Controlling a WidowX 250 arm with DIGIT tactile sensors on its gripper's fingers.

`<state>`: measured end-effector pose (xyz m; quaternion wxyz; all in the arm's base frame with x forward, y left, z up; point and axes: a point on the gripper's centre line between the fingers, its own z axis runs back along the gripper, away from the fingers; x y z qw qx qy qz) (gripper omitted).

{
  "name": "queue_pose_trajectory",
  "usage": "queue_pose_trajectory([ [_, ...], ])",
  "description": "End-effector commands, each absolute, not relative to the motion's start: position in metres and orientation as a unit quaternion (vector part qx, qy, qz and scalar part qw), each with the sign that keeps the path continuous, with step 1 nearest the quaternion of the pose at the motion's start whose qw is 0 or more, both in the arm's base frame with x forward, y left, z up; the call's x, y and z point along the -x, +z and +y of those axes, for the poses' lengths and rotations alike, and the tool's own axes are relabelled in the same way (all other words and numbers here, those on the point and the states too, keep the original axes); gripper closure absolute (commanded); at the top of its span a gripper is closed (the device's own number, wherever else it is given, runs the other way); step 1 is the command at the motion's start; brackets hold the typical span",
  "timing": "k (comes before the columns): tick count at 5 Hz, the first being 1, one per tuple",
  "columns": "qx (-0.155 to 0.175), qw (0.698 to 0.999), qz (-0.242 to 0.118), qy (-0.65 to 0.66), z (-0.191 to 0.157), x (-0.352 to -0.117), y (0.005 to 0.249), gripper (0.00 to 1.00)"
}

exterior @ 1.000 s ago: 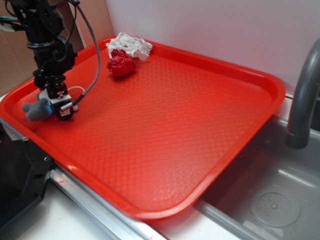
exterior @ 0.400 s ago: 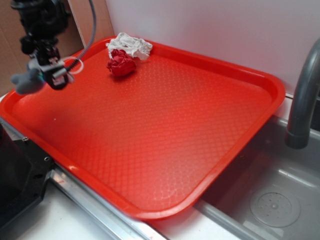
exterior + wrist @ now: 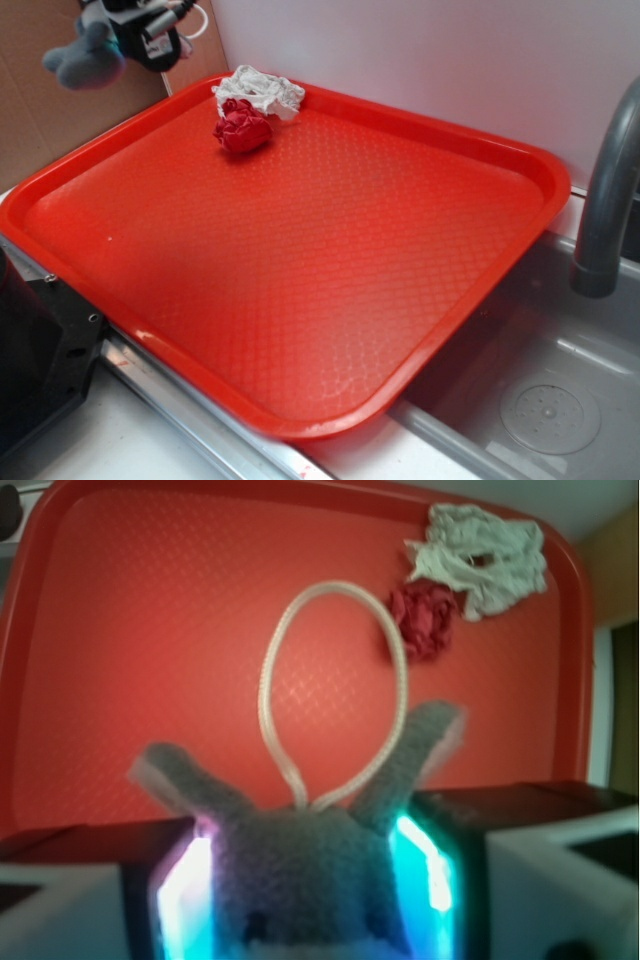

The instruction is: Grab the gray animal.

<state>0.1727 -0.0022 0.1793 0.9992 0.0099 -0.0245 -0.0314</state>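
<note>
Gripper (image 3: 140,30): sat at the top-left corner of the exterior view, high above the tray level, mostly cut off by the frame edge.
Jaws: were closed on the gray animal (image 3: 85,60), pressing its head from both sides in the wrist view.
Fingers (image 3: 440,870): glowed blue-green along their inner faces.
Arm: was out of view above the frame.

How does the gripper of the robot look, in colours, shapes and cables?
The gripper has black, blocky fingers with white parts below, and glowing strips on their inner faces, blue-white with some pink and green. In the exterior view it is black with white and silver parts; a black cable with a silver plug shows.
</note>
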Motion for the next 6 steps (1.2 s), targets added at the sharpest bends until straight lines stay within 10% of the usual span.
queue_pose_trajectory([
  [1, -0.008, 0.998, -0.033, 0.055, 0.010, -0.193, 0.223, 1.00],
  [4, 0.012, 0.997, -0.017, 0.079, 0.003, -0.292, 0.203, 1.00],
  [6, 0.006, 0.998, -0.038, 0.055, -0.008, -0.301, 0.211, 1.00],
])
